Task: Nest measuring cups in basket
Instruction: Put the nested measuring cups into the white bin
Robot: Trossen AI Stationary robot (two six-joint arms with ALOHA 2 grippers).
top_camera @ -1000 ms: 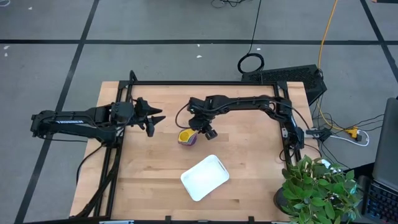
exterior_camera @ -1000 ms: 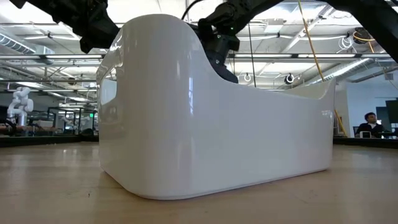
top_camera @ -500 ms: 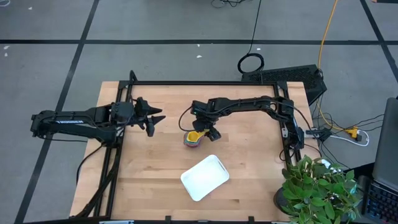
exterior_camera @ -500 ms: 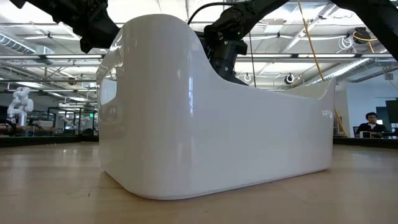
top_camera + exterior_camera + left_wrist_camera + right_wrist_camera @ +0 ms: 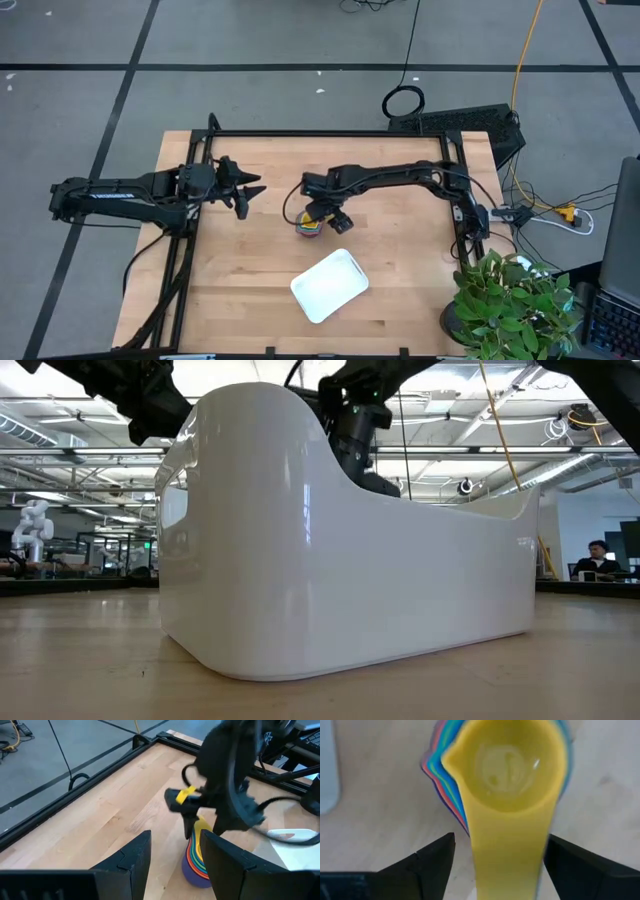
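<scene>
The measuring cups [image 5: 311, 226] stand nested in one stack on the wood table, mid-table, a yellow cup [image 5: 505, 765] on top with blue, red and purple rims below [image 5: 196, 862]. My right gripper [image 5: 495, 865] hangs open over the stack, a finger on either side of the yellow cup's flat handle [image 5: 507, 855]. The white basket [image 5: 330, 285] sits nearer the table's front edge with nothing in it, and fills the low view [image 5: 350, 560]. My left gripper [image 5: 245, 192] waits open at the table's left, pointing at the stack.
A black frame [image 5: 330, 133] runs along the table's far edge and down both sides. A potted plant [image 5: 510, 300] stands at the near right corner. Bare wood lies between the stack and the basket and left of the basket.
My right gripper has opened and let go of the yellow cup, which now sits in the stack. Its wrist has moved only a little above the stack. The stack has slid a little toward the table's right edge.
</scene>
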